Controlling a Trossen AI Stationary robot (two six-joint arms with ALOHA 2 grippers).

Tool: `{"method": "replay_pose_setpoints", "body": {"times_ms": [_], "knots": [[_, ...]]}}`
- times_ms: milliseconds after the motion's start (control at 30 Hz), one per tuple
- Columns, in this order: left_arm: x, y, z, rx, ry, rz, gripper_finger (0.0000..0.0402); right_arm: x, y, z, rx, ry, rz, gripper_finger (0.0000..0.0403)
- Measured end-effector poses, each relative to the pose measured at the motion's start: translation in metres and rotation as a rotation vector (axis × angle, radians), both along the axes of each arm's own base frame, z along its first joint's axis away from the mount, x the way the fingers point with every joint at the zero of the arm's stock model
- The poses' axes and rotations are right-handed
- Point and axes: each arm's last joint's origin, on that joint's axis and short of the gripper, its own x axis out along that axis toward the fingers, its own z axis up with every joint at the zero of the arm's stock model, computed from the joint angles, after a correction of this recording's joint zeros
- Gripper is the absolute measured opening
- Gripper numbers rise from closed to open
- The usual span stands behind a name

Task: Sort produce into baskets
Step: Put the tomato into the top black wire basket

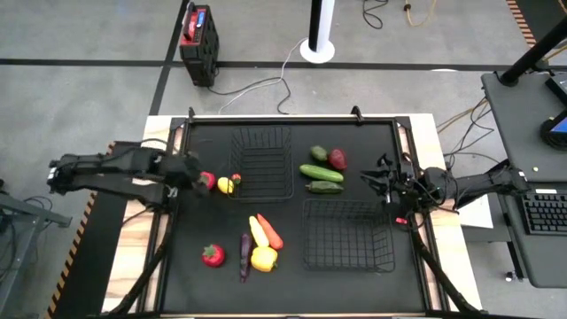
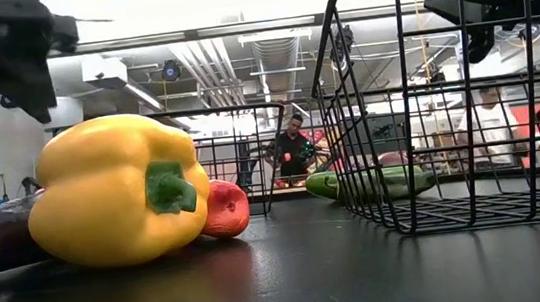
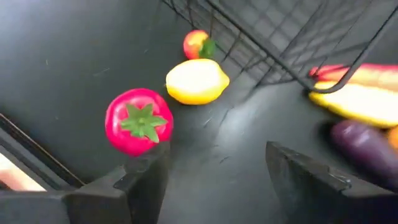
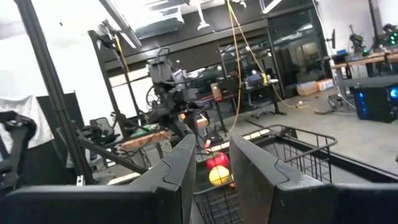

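Toy produce lies loose on the black mat [image 1: 292, 283]. By the left edge are a red tomato [image 3: 138, 120], a yellow lemon [image 3: 197, 81] and a small red fruit [image 3: 198, 43]. My left gripper [image 3: 214, 177] hangs open above the mat, pointing steeply down, and the tomato lies just past one fingertip. In the high view my left gripper [image 1: 195, 175] is left of the far basket [image 1: 261, 162]. My right gripper [image 1: 379, 180] waits at the right edge, raised, pointing about level. A narrow gap shows between its fingers [image 4: 213, 171], with nothing in it.
A second basket [image 1: 348, 233] stands near right. Green and red pieces [image 1: 323, 170] lie between the baskets. A yellow pepper [image 1: 263, 259], carrot [image 1: 270, 232], purple eggplant [image 1: 244, 255] and another tomato [image 1: 213, 256] lie near centre. People [image 2: 295, 148] stand beyond the table.
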Motion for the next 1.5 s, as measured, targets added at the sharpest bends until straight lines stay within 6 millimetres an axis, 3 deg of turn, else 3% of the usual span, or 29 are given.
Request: {"method": "replay_pose_setpoints", "body": {"times_ms": [200, 500, 767, 1500], "knots": [[0.023, 0.001, -0.013, 0.089, 0.167, -0.215, 0.0247, 0.003, 0.0, -0.003, 0.009, 0.028, -0.006, 0.0091], [0.026, -0.001, -0.018, 0.197, 0.202, -0.522, 0.0247, 0.004, 0.0, -0.005, 0.002, 0.051, 0.005, 0.0091], [0.027, -0.001, -0.021, 0.265, 0.115, -0.535, 0.0247, 0.006, 0.001, -0.01, -0.004, 0.101, 0.012, 0.0091], [0.041, 0.001, -0.037, 0.306, 0.202, -0.505, 0.0272, 0.006, 0.001, -0.01, -0.019, 0.109, 0.009, 0.0091]]}}
